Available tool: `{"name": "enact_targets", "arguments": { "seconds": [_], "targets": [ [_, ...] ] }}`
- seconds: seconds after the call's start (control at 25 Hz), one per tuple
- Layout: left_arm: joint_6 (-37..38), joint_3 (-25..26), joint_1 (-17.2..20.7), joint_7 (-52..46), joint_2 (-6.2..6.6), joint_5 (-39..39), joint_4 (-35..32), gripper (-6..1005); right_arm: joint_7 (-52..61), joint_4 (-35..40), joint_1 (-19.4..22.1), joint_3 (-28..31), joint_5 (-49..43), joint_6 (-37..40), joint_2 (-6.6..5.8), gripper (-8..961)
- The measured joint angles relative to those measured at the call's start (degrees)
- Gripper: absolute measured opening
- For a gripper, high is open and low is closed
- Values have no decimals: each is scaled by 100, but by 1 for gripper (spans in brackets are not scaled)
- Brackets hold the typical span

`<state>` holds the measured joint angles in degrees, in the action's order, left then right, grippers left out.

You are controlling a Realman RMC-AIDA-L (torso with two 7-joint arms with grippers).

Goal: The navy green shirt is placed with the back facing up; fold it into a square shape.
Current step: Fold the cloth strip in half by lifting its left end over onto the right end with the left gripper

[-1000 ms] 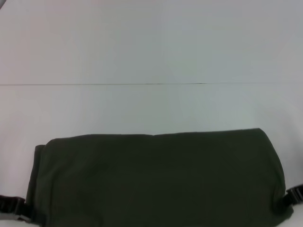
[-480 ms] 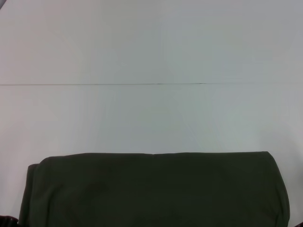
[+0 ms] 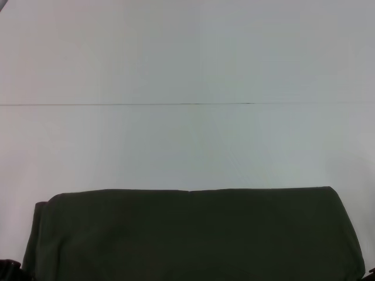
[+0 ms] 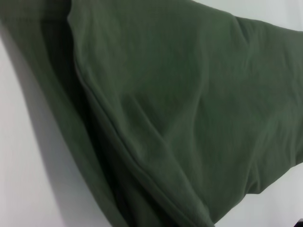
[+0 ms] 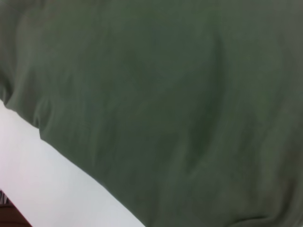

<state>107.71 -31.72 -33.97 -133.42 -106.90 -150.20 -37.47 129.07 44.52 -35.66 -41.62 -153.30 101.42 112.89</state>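
the left gripper [image 3: 8, 267] shows only as a dark sliver at the near left corner of the navy green shirt [image 3: 190, 234], and the right gripper barely shows, so i cannot tell how far either is open, but both most likely have hold of cloth. the shirt lies as a wide folded band along the near edge of the white table [image 3: 187, 140], plain side up. it looks soft, light and limp, draping in loose folds in the left wrist view, so it would likely sag unless pinched at its end corners through all layers.
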Motion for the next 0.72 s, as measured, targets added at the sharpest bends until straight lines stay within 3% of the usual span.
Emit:
{"name": "enact_targets", "arguments": {
  "seconds": [0.32,0.44,0.72],
  "targets": [
    [-64,100,8,0,3,9,-21,42,26,2,-55,252,31,187,-181,197],
    [-72,178,7,-21,12,9,-38,43,66,12,-73,527,35,289,-311,347],
    [-39,206,33,-36,22,9,-80,45,-316,38,47,1745,783,614,-829,602]
  ]
}}
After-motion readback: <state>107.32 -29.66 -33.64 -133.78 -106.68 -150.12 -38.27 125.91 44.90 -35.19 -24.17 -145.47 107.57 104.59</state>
